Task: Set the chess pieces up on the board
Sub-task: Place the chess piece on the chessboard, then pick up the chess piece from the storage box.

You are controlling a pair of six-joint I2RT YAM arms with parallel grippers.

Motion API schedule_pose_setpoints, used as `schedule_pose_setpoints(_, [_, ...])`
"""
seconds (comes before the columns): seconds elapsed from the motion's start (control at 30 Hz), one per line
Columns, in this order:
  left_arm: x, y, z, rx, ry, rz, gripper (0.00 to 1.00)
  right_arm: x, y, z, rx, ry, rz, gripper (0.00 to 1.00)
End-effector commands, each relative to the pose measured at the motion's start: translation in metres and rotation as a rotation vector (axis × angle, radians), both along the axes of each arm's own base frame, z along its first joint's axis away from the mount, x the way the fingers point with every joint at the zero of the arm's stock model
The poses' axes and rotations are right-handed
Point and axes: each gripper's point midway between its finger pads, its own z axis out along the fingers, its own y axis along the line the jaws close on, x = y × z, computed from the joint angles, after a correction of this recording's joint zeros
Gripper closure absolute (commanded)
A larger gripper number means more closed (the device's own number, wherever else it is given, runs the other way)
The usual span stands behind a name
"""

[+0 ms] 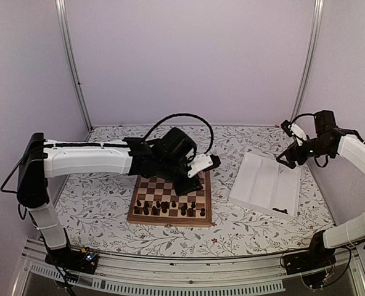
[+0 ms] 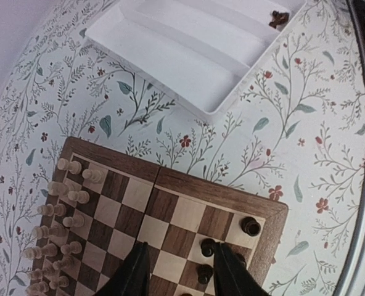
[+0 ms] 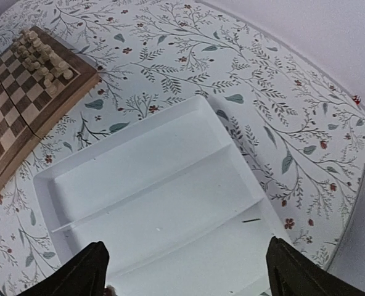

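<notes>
Toward the middle of the worktop [image 1: 244,228] lies the board [image 1: 170,221], with the white tray [image 1: 266,185] nearer the right edge. Over the board's right side the left end effector [image 2: 181,246] stands parted, gripping nothing, with dark chess pieces [image 1: 170,208] along the near-edge side just beside it, so it should rise straight up to spare them. Above the tray the right end effector [image 3: 187,246] is open and empty; two dark pieces wait at the tray's near end.
</notes>
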Motion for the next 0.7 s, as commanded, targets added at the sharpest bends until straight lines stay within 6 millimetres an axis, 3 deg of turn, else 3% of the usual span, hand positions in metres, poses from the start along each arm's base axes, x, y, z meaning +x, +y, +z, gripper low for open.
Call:
schedule_pose_setpoints(0.0, [-0.005, -0.013, 0.064, -0.155, -0.067, -0.018, 0.61, -0.012, -0.036, 0.007, -0.083, 0.002, -0.065, 0.01])
schedule_pose_setpoints(0.13, [0.008, -0.014, 0.095, -0.265, -0.151, 0.049, 0.57, -0.042, -0.041, -0.017, -0.168, 0.126, 0.025, 0.05])
schedule_pose_setpoints(0.2, [0.013, -0.013, 0.108, -0.324, -0.171, 0.089, 0.54, -0.056, -0.044, -0.029, -0.217, 0.175, 0.081, 0.18])
schedule_pose_setpoints(0.3, [0.028, -0.005, 0.127, -0.408, -0.208, 0.207, 0.42, -0.07, -0.045, -0.042, -0.258, 0.222, 0.15, 0.38])
schedule_pose_setpoints(0.43, [0.039, 0.0, 0.149, -0.52, -0.157, 0.276, 0.34, -0.09, -0.043, -0.063, -0.294, 0.32, 0.251, 0.56])
schedule_pose_setpoints(0.57, [0.042, -0.008, 0.158, -0.557, -0.073, 0.233, 0.34, -0.107, -0.05, -0.092, -0.398, 0.395, 0.331, 0.61])
schedule_pose_setpoints(0.67, [0.046, -0.008, 0.149, -0.528, -0.063, 0.238, 0.34, -0.109, -0.055, -0.102, -0.475, 0.375, 0.372, 0.6])
